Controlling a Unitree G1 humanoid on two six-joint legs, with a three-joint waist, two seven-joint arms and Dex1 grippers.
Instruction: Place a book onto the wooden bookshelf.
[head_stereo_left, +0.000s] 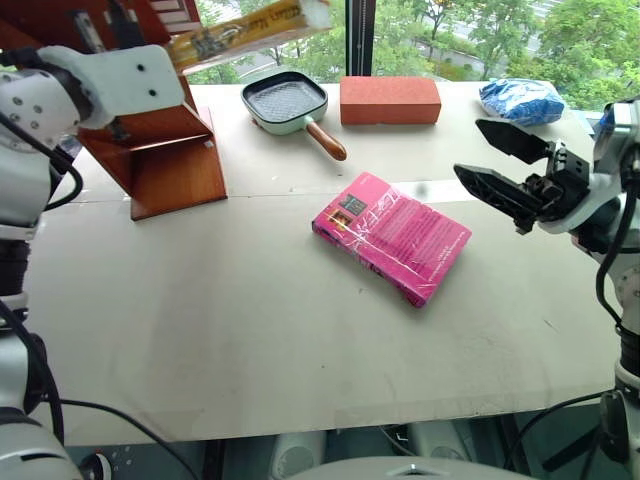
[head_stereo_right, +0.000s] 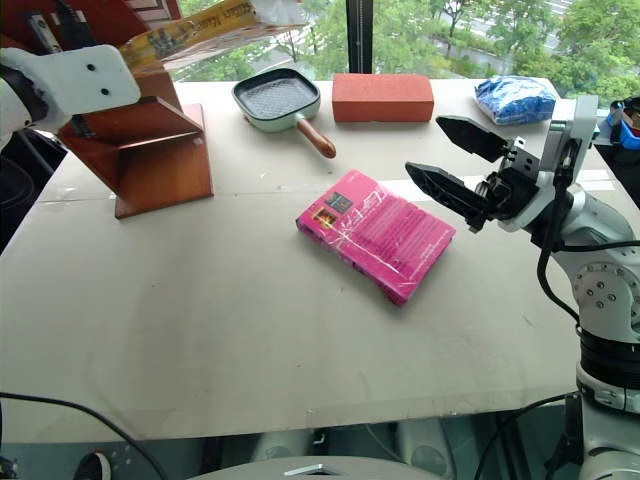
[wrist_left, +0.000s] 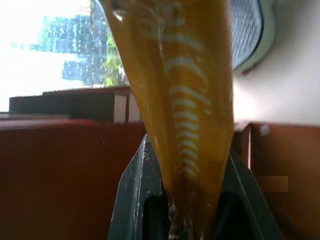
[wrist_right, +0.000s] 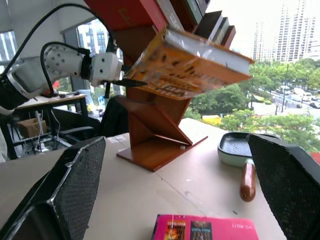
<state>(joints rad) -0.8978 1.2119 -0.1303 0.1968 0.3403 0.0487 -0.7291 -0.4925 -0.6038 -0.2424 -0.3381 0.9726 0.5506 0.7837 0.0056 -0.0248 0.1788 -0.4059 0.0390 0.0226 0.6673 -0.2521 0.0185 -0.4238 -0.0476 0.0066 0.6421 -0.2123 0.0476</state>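
Beside bookshelf (wrist_right: 155, 135), book (wrist_right: 192, 65) level, lengthwise rightward

Pink book (head_stereo_left: 392, 236) sits mid-table with bare tabletop (head_stereo_left: 250, 340) all round it. Pan (head_stereo_left: 288, 105) and brick block (head_stereo_left: 390, 100) crowd the far edge beside the wooden bookshelf (head_stereo_left: 165, 160).

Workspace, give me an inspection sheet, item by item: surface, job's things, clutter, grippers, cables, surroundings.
Surface: pale table, seam across it.
Job's things: yellow-orange book held in the air beside the wooden bookshelf, not yet on a ledge.
Clutter: pink book lying flat mid-table; grill pan; brick block; blue bag.
Grippers: left gripper shut on the yellow-orange book; right gripper open, empty, above the table.
Cables: black cables below the table's near edge.
Surroundings: window, trees, buildings outside.
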